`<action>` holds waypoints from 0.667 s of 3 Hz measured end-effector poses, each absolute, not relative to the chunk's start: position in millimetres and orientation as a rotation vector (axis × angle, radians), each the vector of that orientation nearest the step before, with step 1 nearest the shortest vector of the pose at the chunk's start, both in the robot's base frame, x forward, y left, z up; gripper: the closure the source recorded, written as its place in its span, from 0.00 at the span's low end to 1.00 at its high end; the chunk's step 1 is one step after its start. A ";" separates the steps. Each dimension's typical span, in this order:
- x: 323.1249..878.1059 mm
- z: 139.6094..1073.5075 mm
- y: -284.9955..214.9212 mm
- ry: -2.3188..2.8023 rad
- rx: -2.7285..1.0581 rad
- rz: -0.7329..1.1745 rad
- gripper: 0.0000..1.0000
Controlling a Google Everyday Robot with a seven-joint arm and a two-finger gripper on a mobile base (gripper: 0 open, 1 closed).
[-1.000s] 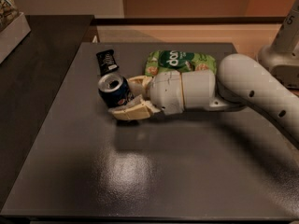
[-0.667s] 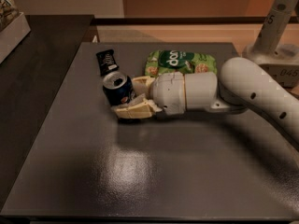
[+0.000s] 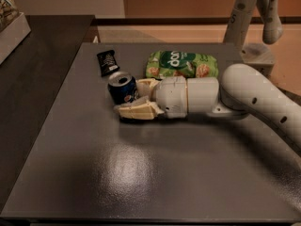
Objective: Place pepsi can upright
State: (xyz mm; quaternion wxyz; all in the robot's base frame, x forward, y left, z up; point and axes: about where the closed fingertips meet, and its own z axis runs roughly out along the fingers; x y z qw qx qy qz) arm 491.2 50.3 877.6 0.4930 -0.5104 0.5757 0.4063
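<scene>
The pepsi can (image 3: 122, 89) is dark blue with a silver top. It stands nearly upright on the grey table (image 3: 141, 173), its open top facing up and slightly toward the camera. My gripper (image 3: 133, 97) reaches in from the right, low over the table. Its cream fingers (image 3: 136, 111) sit on either side of the can, one in front and one behind, and are open around its right side.
A green snack bag (image 3: 182, 64) lies just behind my wrist. A small black wrapped packet (image 3: 107, 61) lies behind the can to the left. A dark counter (image 3: 33, 74) adjoins the table's left edge. A white robot base (image 3: 254, 22) stands at the back right.
The can has gone from tilted to nearly upright in the fingers. The can and gripper have shifted slightly to the right.
</scene>
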 end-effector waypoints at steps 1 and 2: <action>489.1 874.2 48.5 1.392 -1.217 0.992 0.00; 489.0 874.2 48.6 1.392 -1.217 0.992 0.00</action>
